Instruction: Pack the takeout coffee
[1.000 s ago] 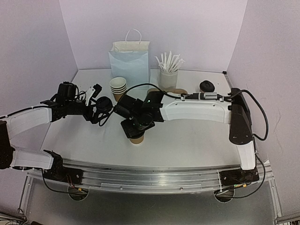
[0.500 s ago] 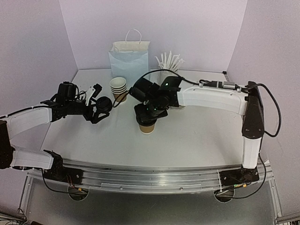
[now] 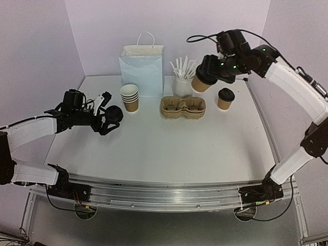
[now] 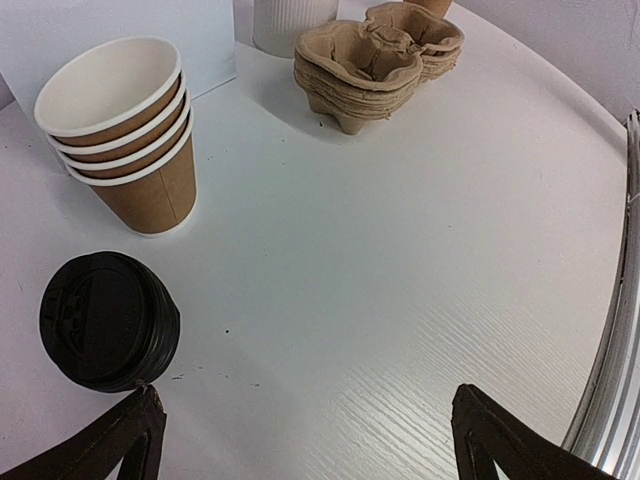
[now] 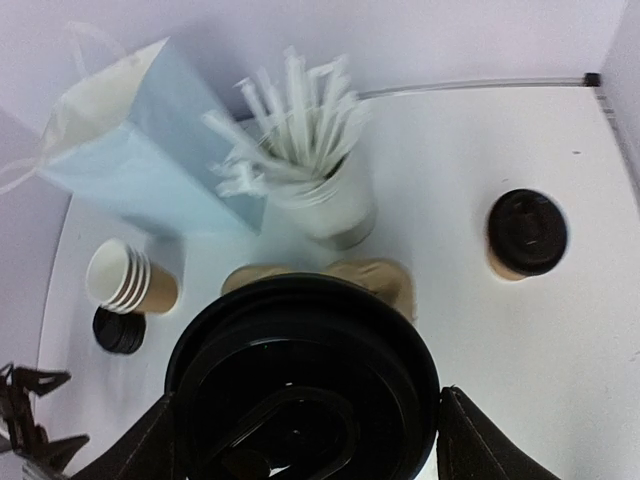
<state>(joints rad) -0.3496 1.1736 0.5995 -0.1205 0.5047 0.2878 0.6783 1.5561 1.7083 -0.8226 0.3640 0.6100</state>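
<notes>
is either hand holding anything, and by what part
Right hand grips a brown paper cup with a black plastic lid by its lidded top. Left hand holds nothing.

White table [image 3: 169,154], cup stack [image 3: 130,97], carrier [image 3: 183,106], lids [image 4: 105,318] (black), bag [image 3: 142,66]

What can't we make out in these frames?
- Right wrist view: the held cup shows only its lid. Its body and the grip on it are hidden beneath, and the lid covers most of the carrier.
- Left wrist view: the lid stack can't be counted from above, and the top edge cuts off the bag.
- Top view: the bag's inside is hidden by its walls.
</notes>
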